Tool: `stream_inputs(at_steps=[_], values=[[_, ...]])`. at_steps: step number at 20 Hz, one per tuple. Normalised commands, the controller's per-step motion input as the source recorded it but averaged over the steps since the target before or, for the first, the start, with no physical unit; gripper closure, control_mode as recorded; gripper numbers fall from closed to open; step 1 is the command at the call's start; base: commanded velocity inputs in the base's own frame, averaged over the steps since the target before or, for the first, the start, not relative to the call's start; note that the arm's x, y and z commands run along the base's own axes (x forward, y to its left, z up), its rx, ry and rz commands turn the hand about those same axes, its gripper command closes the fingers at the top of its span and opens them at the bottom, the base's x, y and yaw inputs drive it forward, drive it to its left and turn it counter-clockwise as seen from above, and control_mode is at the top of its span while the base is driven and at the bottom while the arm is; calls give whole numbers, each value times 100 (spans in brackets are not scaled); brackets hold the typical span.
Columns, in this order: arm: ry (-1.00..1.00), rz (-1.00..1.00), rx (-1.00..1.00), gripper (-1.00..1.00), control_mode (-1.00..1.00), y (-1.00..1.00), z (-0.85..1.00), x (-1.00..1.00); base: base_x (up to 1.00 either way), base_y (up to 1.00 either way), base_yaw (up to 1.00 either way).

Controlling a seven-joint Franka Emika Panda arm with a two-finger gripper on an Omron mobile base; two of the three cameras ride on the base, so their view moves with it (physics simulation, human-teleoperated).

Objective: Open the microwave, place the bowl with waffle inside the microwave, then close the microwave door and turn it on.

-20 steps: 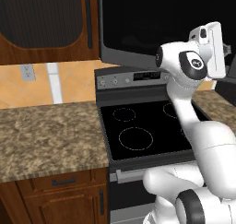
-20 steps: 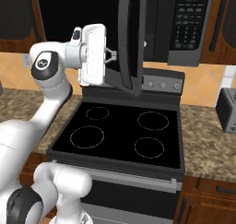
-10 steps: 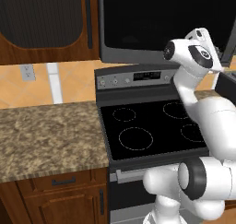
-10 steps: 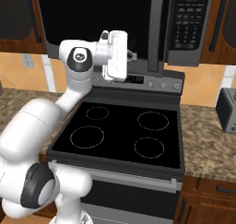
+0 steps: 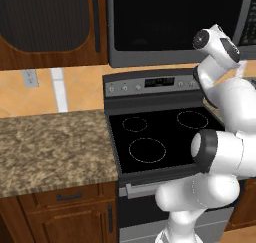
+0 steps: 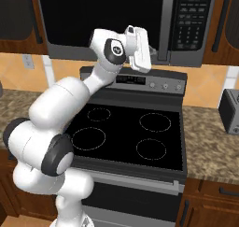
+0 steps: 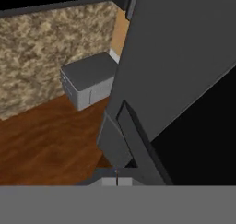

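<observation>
The microwave [image 6: 116,20] hangs above the stove, and its black glass door [image 6: 98,16] lies flat against its front. A slim grey handle [image 6: 163,25] runs down the door's right side, next to the button panel [image 6: 189,25]. My gripper [image 6: 150,51] is shut with nothing in it and sits at the door's lower right corner, just left of the handle's foot. In the hand view the fingertips [image 7: 116,176] lie close under the door's grey frame [image 7: 184,48] and the handle [image 7: 138,144]. The bowl is hidden.
A black four-ring stove [image 6: 130,132] lies below the microwave. A grey toaster [image 6: 229,111] stands on the granite counter to the right. More granite counter [image 5: 50,147] stretches left, under a wooden cabinet [image 5: 45,22].
The microwave door has swung from partly open to flat against the front. My hand moved with it, to the right, and now rests at the door's lower right corner.
</observation>
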Motion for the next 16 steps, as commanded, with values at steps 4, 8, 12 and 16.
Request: stream_inputs(at_steps=[4,8,12,16], values=[[11,13,10,100,-100,-48,-9,100,0,0,0],[-5,21,2,100,-100,8,-14,32,0,0,0],[-17,23,0,100,-100,76,27,-100,0,0,0],[-15,7,9,100,-100,42,66,-100,0,0,0]])
